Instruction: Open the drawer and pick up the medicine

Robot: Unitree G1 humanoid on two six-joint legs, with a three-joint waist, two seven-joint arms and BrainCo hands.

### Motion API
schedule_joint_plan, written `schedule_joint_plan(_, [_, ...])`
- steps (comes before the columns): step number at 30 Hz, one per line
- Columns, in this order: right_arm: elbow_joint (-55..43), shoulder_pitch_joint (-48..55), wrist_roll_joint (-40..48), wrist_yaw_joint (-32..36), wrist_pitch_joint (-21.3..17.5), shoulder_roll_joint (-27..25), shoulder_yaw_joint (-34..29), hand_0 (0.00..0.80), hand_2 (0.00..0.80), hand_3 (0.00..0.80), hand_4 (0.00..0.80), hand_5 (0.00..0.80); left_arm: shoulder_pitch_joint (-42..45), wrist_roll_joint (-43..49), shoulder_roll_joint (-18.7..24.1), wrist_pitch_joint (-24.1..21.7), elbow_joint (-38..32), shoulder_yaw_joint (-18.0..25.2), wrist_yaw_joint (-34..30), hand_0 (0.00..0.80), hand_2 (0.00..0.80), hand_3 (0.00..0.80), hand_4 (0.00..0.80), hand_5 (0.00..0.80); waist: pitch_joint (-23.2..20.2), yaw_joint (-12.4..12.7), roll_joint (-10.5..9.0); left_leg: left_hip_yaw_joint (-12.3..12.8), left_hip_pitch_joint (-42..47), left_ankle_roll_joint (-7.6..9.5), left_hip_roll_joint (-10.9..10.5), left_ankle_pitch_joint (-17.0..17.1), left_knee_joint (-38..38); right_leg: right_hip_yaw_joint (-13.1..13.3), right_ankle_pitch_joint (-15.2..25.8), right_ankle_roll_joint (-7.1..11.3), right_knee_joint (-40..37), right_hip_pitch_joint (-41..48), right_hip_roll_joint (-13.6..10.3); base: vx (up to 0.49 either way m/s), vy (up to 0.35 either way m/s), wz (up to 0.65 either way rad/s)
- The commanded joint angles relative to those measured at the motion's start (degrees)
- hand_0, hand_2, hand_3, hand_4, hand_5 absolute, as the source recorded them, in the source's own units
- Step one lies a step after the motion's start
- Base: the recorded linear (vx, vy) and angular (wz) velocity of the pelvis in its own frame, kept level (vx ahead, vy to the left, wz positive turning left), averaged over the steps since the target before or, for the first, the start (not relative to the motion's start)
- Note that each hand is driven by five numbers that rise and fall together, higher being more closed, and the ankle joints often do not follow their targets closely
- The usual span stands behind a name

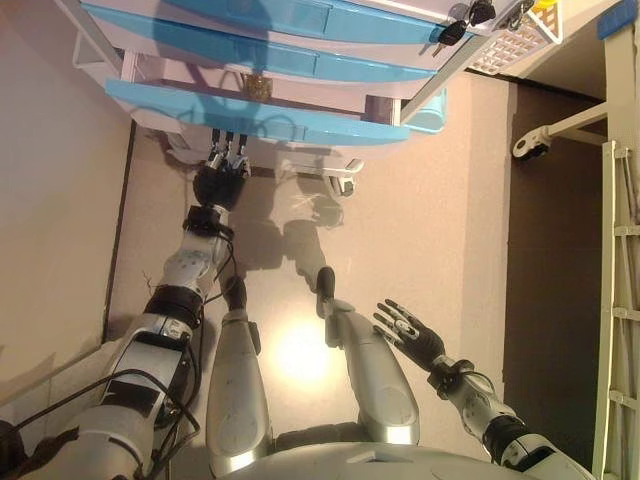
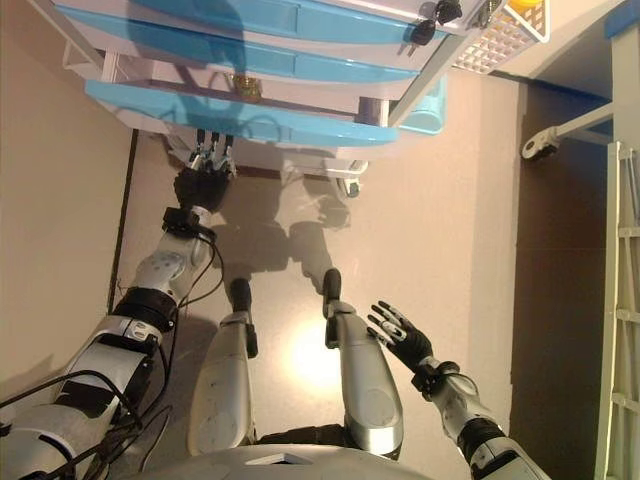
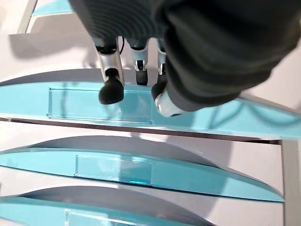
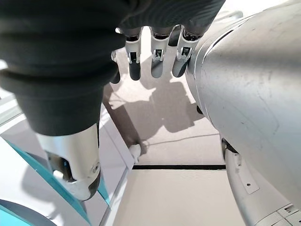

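A white cabinet with several light blue drawer fronts stands ahead. A lower drawer (image 1: 260, 118) juts out past the ones above, and a small amber medicine bottle (image 1: 257, 87) shows inside it. My left hand (image 1: 220, 183) reaches up to this drawer's front, with straight fingers (image 3: 111, 89) at the blue panel's (image 3: 84, 106) lower edge. My right hand (image 1: 410, 330) hangs open and empty, low at the right beside my leg, far from the cabinet.
Keys (image 1: 462, 22) hang at the cabinet's top right. A white mesh basket (image 1: 515, 40) stands beside it. A caster (image 1: 527, 147) of a white frame and a white rail (image 1: 620, 300) are at the right. The cabinet's own caster (image 1: 345, 184) is under the drawer.
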Motion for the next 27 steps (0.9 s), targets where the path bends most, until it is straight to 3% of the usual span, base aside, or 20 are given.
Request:
schedule_joint_plan(1, [-3.6,5.2,-3.4,0.0,3.0,0.5,3.5,0.000,0.000,0.000,0.000,0.000,-5.5,-1.1,2.9,0.6,-6.2,4.5,-11.0,0.800,0.800,0.800,0.800,0.800,-1.0,1.9,0.61,1.2,-1.8,1.87,-2.4,-2.3,3.1,-0.8,0.3,0.80,0.3,1.1,1.3,-0.029,-0.005,0.06])
schedule_joint_plan(9, [-5.0,5.4,-5.4,-0.9,3.0,0.5,2.2,0.000,0.000,0.000,0.000,0.000,0.9,-0.2,2.1,3.7,-3.8,5.0,-14.8,0.800,0.800,0.800,0.800,0.800,-1.0,2.9,1.25,0.2,-0.9,1.90,-2.6,-1.8,2.3,-1.7,-0.2,0.68,0.6,1.8,1.2,-0.031,0.003,0.04])
schedule_joint_plan(27, [-6.1,5.3,-7.7,-2.2,4.4,0.1,-1.4,0.000,0.000,0.000,0.000,0.000,20.3,0.7,-4.3,7.2,-1.4,4.4,-27.9,0.800,0.800,0.800,0.800,0.800,-1.0,6.3,3.11,-2.2,0.0,2.10,-3.5,-0.1,0.2,-4.5,-0.9,0.77,1.0,2.8,0.6,-0.021,0.016,0.08])
